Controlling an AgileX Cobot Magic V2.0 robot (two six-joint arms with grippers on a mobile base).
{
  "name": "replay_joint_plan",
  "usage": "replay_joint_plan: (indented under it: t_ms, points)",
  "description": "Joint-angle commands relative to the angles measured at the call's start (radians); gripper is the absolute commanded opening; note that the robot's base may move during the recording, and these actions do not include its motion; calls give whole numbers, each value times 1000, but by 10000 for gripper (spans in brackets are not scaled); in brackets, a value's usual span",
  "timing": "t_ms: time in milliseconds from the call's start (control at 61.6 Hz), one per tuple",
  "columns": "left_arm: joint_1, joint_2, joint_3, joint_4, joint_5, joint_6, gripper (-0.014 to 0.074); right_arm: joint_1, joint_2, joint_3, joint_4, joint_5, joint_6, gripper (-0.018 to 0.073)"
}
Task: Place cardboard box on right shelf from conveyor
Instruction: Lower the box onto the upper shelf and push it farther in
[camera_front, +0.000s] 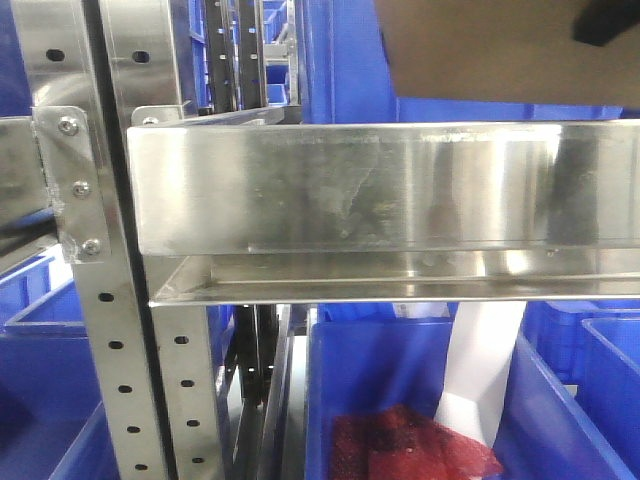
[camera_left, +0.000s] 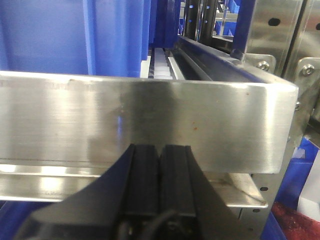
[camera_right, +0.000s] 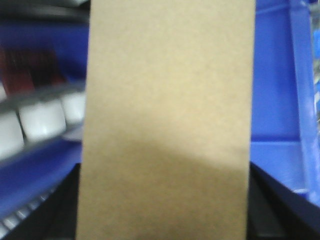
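Observation:
The plain tan cardboard box hangs at the top right of the front view, just above and behind the tall shiny lip of the right shelf. A black part of my right gripper shows at the box's upper right corner. In the right wrist view the cardboard box fills the middle of the frame. My right gripper is shut on it, with a dark finger on each side. My left gripper is shut on nothing, its pads pressed together close before a steel lip. The conveyor shows at the left edge of the right wrist view.
Perforated steel uprights stand left of the right shelf. Blue plastic bins sit below it, one holding red mesh and a white strip. More blue bins stand behind the steel lip that faces my left gripper.

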Motion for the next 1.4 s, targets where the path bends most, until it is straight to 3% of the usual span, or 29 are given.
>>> replay_joint_plan:
  t_ms: [0, 471, 1104, 1202, 1380]
  points:
    - [-1, -10, 6, -6, -85, 0, -116, -4, -23, -39, -13, -95, 108, 596]
    - [-1, -10, 6, -6, -85, 0, -116, -3, -27, -39, -7, -105, 117, 603]
    - [-1, -10, 6, -6, -85, 0, -116, 25, -27, -39, 104, -382, 118, 603]
    - [-1, -10, 6, -6, -85, 0, -116, 26, -27, -39, 40, -355, 104, 603]
    - [-1, -10, 6, -6, -85, 0, -116, 26, -26, -37, -313, -281, -79, 603]
